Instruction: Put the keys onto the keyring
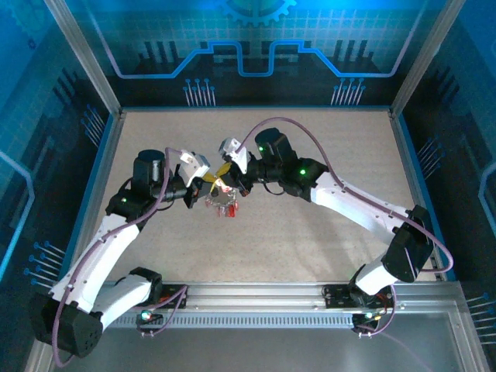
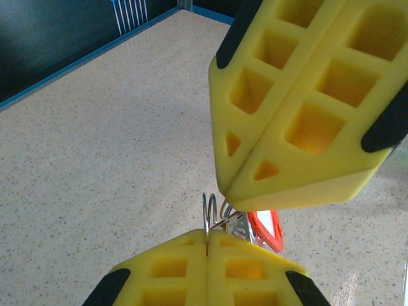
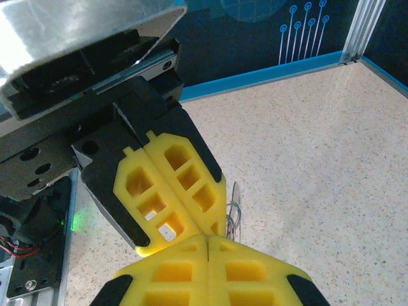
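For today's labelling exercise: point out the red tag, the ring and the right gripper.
red tag (image 2: 266, 227), left wrist view, its middle.
ring (image 2: 206, 213), left wrist view, upright wire loop.
right gripper (image 2: 228, 190), left wrist view, closed fingertips.

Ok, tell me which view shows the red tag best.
Left wrist: the red tag sits close and sharp, beside the ring. Top external gives it as a tiny red spot. Right wrist catches the ring instead.
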Controlling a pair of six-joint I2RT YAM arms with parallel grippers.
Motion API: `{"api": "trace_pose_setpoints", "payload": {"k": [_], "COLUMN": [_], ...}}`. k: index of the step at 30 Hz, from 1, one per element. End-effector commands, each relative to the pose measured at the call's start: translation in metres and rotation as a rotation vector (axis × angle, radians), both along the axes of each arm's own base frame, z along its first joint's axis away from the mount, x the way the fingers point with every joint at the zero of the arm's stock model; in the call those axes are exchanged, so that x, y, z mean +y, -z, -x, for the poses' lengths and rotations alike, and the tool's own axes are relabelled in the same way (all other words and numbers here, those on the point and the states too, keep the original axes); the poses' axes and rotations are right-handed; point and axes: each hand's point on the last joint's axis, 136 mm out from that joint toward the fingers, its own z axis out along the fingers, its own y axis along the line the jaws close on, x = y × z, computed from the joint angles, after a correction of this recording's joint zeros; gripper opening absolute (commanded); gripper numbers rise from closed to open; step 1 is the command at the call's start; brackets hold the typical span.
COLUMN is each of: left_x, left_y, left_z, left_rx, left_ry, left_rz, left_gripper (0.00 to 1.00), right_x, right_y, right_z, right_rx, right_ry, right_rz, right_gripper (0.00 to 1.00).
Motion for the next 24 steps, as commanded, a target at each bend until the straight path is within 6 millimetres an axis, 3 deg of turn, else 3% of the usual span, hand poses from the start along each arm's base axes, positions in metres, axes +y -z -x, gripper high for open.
{"api": "trace_pose_setpoints", "payload": {"k": [1,12,24], "left_x": [-0.007,-0.009,-0.012], "left_y": [-0.028,-0.036,-0.036], "left_z": [0.002,0.007,0.011], "left_rx": [-0.069,-0.085,-0.08], "left_ry": [0.041,0.065,0.088], "left_rz": [0.042,0.05,0.065], "left_gripper": [0.0,0.0,0.0], "right_x": [0.009,0.005,-0.022], "right_y": [-0.007,0.0,-0.021], "right_z": [0.003,-0.003,-0.025], "right_rx": [-0.005,-0.097,-0.226], "right_ry": [-0.012,0.075,0.296], "right_rz": [-0.026,0.041,-0.009], "right_gripper": [0.0,0.0,0.0]}}
